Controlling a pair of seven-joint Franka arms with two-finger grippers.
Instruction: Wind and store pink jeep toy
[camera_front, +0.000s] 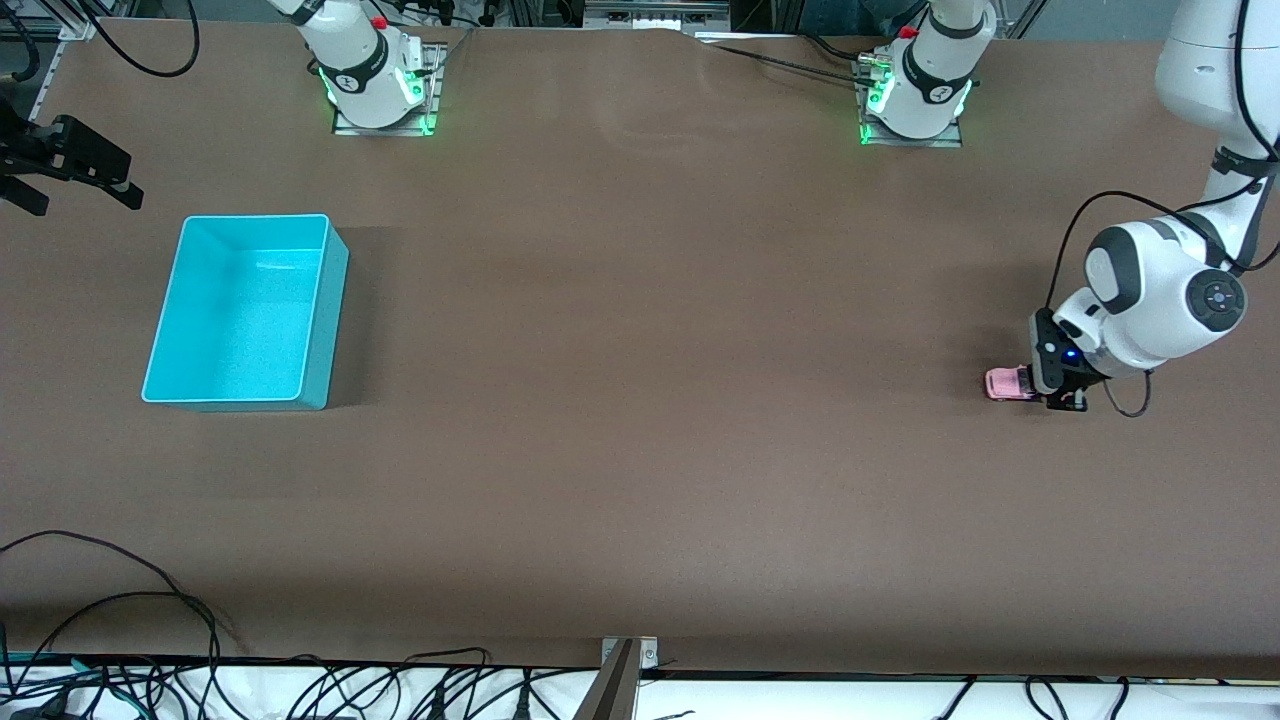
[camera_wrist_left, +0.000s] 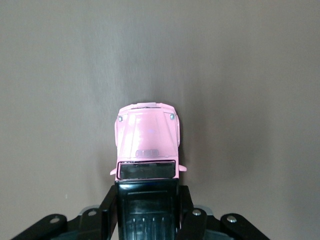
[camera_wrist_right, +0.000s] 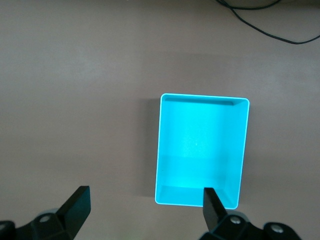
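Left wrist view, left end effector (camera_wrist_left: 147, 212) clamping pink jeep toy (camera_wrist_left: 147, 142)

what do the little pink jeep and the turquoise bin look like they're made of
Pink jeep toy: glossy painted body, plastic or die-cast metal, I can't tell which; soft highlights on the hood, shiny black roof. Turquoise bin: likely molded plastic, smooth and semi-gloss, with thin even walls, rounded corners and a faint glare inside.

From high across the table (camera_front: 640, 420) we face both bases; each wrist camera looks straight down, one close on the jeep (camera_wrist_left: 147, 140), one higher above the bin (camera_wrist_right: 202, 150).
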